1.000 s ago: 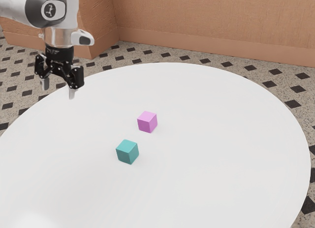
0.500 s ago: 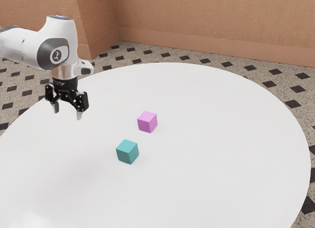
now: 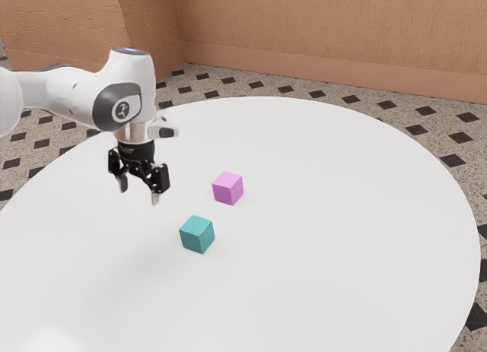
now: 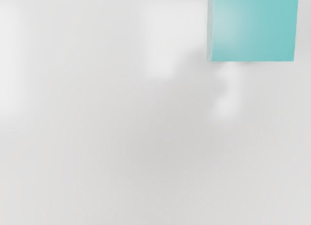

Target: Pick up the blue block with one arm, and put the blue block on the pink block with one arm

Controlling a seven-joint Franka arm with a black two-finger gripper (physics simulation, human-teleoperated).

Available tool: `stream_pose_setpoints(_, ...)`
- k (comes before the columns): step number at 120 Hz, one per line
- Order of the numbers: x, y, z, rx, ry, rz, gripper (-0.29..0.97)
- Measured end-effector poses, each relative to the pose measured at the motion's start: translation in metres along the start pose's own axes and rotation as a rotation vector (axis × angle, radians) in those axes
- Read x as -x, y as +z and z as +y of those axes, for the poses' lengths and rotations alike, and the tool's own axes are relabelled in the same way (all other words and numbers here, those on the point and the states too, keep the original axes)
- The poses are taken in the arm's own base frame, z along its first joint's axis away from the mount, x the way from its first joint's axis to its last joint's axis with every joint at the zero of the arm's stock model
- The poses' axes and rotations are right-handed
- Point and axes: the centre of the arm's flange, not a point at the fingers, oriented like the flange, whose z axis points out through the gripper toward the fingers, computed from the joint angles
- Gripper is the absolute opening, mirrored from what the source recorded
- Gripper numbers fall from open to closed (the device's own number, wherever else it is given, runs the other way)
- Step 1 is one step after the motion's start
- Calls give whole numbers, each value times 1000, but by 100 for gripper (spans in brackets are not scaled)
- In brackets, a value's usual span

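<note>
blue block (image 3: 197, 233): teal cube, flat on table | pink block (image 3: 227, 188): near, apart

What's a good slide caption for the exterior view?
Open gripper hovers above the white table, short of the blue block, which sits apart from the pink block.

Matt, smooth blue block (image 3: 197, 233) and pink block (image 3: 227, 188); smooth white table (image 3: 342, 238).

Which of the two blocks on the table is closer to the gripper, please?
The blue block, teal in shade: it lies a short way from the open gripper and appears in the wrist view, while the pink block lies farther off.
</note>
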Motion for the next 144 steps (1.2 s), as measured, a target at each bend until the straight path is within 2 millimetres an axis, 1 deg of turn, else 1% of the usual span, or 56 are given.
stream_pose_setpoints(8,-4,12,-16,7,-29,-10,68)
stream_pose_setpoints(13,-10,22,-19,6,-33,-19,68)
stream_pose_setpoints(20,-19,33,-11,0,-18,-28,68)
stream_pose_setpoints(25,-24,36,-5,-3,-9,-30,68)
stream_pose_setpoints(35,-30,34,0,-6,2,-15,68)
stream_pose_setpoints(42,-36,30,10,-9,19,0,68)
stream_pose_setpoints(48,-40,32,18,-3,24,-1,68)
stream_pose_setpoints(52,-43,39,20,5,20,-7,68)
stream_pose_setpoints(58,-48,53,21,21,5,-24,68)
stream_pose_setpoints(64,-57,63,23,32,-7,-29,68)
stream_pose_setpoints(75,-72,70,33,40,-8,-18,68)
stream_pose_setpoints(82,-77,73,36,44,-10,-17,68)
stream_pose_setpoints(92,-81,86,40,52,-17,-27,68)
stream_pose_setpoints(106,-96,94,48,57,-21,-18,68)
stream_pose_setpoints(120,-104,102,62,57,-11,-17,68)
stream_pose_setpoints(130,-112,116,62,59,-23,-29,68)
stream_pose_setpoints(144,-123,130,69,56,-23,-36,68)
